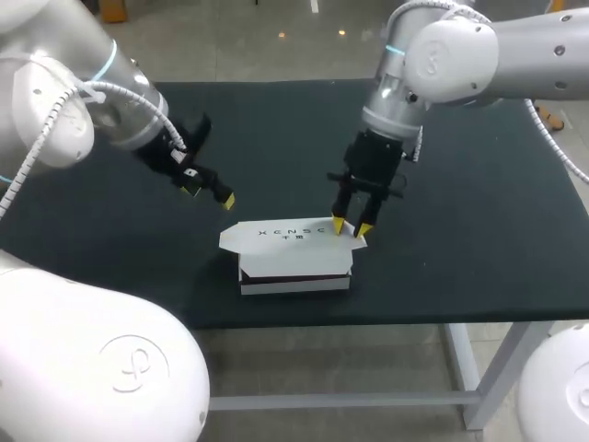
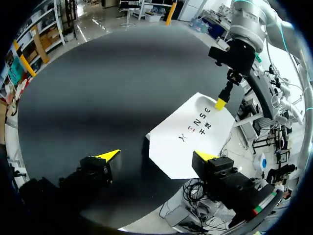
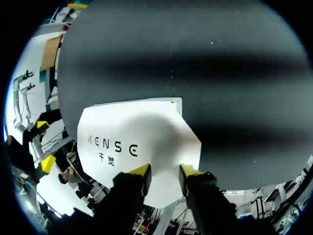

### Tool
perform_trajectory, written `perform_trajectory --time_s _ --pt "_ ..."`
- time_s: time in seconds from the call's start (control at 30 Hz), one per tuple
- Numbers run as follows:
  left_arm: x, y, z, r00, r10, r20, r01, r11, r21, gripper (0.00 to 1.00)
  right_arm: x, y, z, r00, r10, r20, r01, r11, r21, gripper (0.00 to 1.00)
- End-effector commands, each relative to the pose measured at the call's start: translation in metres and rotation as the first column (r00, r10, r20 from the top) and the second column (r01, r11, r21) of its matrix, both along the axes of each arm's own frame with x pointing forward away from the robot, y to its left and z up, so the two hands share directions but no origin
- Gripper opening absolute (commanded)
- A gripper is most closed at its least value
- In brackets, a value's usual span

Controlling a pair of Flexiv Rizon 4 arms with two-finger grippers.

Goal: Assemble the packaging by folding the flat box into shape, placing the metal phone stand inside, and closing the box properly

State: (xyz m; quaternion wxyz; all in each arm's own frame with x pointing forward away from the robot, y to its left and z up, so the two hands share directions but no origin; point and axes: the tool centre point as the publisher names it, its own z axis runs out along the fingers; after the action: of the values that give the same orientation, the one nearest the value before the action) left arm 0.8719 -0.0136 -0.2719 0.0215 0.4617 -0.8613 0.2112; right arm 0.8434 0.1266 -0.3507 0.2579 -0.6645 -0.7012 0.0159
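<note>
The box [image 1: 293, 260] sits by the table's [image 1: 276, 138] front edge. Only the head view shows its front wall; the wrist views show just the white lid [image 3: 132, 139]. The right gripper's [image 1: 352, 226] narrowly parted, empty tips rest on the lid's right end. The left gripper [image 1: 211, 195] hangs released beside the box.

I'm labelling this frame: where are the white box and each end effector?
white box [image 1: 285, 241], head view, on its printed lid.
left end effector [image 1: 210, 195], head view, midway between its yellow tips.
right end effector [image 1: 352, 227], head view, midway between its yellow tips.
</note>
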Motion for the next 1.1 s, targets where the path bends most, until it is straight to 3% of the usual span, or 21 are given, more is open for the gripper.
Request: perform_trajectory --time_s 0.03,0.2,0.33,0.37,0.8,0.9,1.0,1.07,1.1 --pt "0.008 -0.009 0.001 0.969 0.168 -0.179 -0.17 0.985 0.006 1.0 -0.003 -0.001 0.0 1.0 -0.003 0.005 0.003 1.0 0.005 0.42" --pt "0.019 -0.011 -0.005 0.901 0.264 -0.346 -0.284 0.959 -0.007 1.0 -0.004 0.0 0.0 1.0 -0.002 0.004 0.002 1.0 0.006 0.42" --pt "0.027 -0.013 -0.012 0.823 0.337 -0.457 -0.356 0.933 0.045 1.0 -0.004 0.0 0.0 1.0 -0.002 0.004 0.002 1.0 0.006 0.42" --pt "0.027 -0.014 -0.013 0.81 0.377 -0.449 -0.379 0.921 0.091 1.0 -0.004 0.0 0.0 1.0 -0.003 0.004 0.003 1.0 0.006 0.41" --pt "0.027 -0.014 -0.013 0.81 0.377 -0.449 -0.379 0.921 0.091 1.0 -0.004 -0.003 -0.001 1.0 -0.013 0.005 0.013 1.0 0.008 0.42" --pt "0.037 -0.023 -0.013 0.729 0.436 -0.527 -0.45 0.886 0.11 1.0 -0.004 -0.002 -0.001 1.0 -0.015 0.005 0.015 1.0 0.01 0.42" --pt "0.033 -0.026 -0.017 0.677 0.465 -0.571 -0.491 0.863 0.121 1.0 -0.004 -0.002 -0.001 1.0 -0.016 0.005 0.016 1.0 0.011 0.42" --pt "0.025 -0.028 -0.02 0.662 0.486 -0.571 -0.507 0.851 0.136 0.83 -0.004 -0.003 -0.001 1.0 -0.018 0.004 0.018 1.0 0.011 0.42" --pt "0.02 -0.029 -0.023 0.654 0.502 -0.566 -0.519 0.842 0.146 0.84 -0.003 -0.004 -0.001 1.0 -0.019 0.004 0.019 1.0 0.011 0.41"
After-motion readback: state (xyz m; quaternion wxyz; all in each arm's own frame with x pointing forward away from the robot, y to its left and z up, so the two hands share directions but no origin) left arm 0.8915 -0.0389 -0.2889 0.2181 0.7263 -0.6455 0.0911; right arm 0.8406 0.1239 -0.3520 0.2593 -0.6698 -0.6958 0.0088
